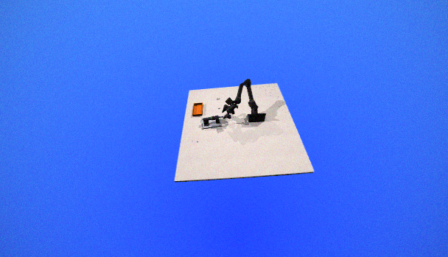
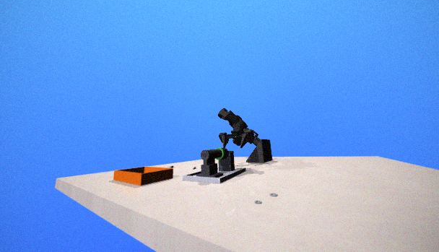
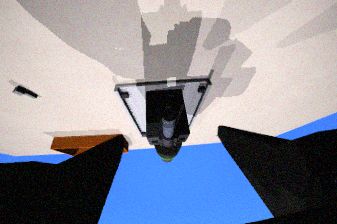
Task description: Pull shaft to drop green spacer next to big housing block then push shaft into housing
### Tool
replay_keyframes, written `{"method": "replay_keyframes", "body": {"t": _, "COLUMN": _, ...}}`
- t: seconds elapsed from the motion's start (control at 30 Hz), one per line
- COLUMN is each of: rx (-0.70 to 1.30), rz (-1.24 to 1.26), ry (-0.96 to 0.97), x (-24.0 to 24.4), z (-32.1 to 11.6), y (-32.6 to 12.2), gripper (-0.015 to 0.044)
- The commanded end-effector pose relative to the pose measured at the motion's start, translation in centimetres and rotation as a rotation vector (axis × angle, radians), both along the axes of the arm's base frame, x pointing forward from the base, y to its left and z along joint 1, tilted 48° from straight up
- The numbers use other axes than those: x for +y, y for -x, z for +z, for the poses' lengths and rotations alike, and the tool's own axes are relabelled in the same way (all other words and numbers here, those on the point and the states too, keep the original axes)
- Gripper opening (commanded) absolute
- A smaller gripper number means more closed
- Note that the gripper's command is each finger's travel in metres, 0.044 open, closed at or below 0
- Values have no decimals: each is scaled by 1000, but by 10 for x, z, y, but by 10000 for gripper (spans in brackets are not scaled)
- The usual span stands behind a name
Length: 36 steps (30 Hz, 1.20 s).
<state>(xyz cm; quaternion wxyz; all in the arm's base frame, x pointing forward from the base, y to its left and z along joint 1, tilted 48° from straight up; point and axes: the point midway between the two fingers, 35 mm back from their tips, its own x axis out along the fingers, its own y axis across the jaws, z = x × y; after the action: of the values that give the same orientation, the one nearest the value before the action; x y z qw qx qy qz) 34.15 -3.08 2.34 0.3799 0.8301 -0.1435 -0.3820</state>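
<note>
The dark housing block point(image 2: 227, 162) point(image 3: 164, 102) and a smaller dark support point(image 2: 209, 170) stand on the pale baseplate point(image 1: 211, 127) point(image 2: 234, 176) point(image 3: 131, 102). The green spacer point(image 1: 211, 118) point(image 2: 222, 153) is a ring on the dark cylindrical row, beside the housing block; only a sliver shows in the wrist view. The grey shaft point(image 3: 168, 127) sticks out from the block towards the arm. My gripper point(image 1: 225, 113) point(image 2: 233, 146) point(image 3: 171, 135) is open and empty, near the shaft's protruding end. Fingertips lie left and right of it in the wrist view. Their exact height relative to the shaft is unclear.
An orange tray point(image 1: 197, 109) point(image 2: 127, 177) point(image 3: 84, 142) stands beyond the baseplate. Two small grey rings point(image 2: 274, 195) point(image 2: 258, 202) lie on the table in front. A small dark part point(image 3: 26, 91) lies on the table at left in the wrist view.
</note>
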Motion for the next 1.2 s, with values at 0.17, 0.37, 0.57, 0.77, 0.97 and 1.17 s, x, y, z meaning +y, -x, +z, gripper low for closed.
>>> {"method": "replay_keyframes", "body": {"t": 0.17, "rx": -3, "rz": -5, "ry": 0, "x": -1, "z": 0, "y": 0, "gripper": 440}}
{"method": "replay_keyframes", "body": {"t": 0.37, "rx": -3, "rz": -5, "ry": 0, "x": -1, "z": 0, "y": 0, "gripper": 440}}
{"method": "replay_keyframes", "body": {"t": 0.57, "rx": -3, "rz": -5, "ry": 0, "x": 0, "z": 0, "y": 3, "gripper": 440}}
{"method": "replay_keyframes", "body": {"t": 0.77, "rx": -3, "rz": -5, "ry": 0, "x": 0, "z": 0, "y": 3, "gripper": 440}}
{"method": "replay_keyframes", "body": {"t": 0.97, "rx": -3, "rz": -5, "ry": 0, "x": 0, "z": 0, "y": 3, "gripper": 440}}
{"method": "replay_keyframes", "body": {"t": 1.17, "rx": -3, "rz": -5, "ry": 0, "x": -2, "z": -1, "y": 1, "gripper": 440}}
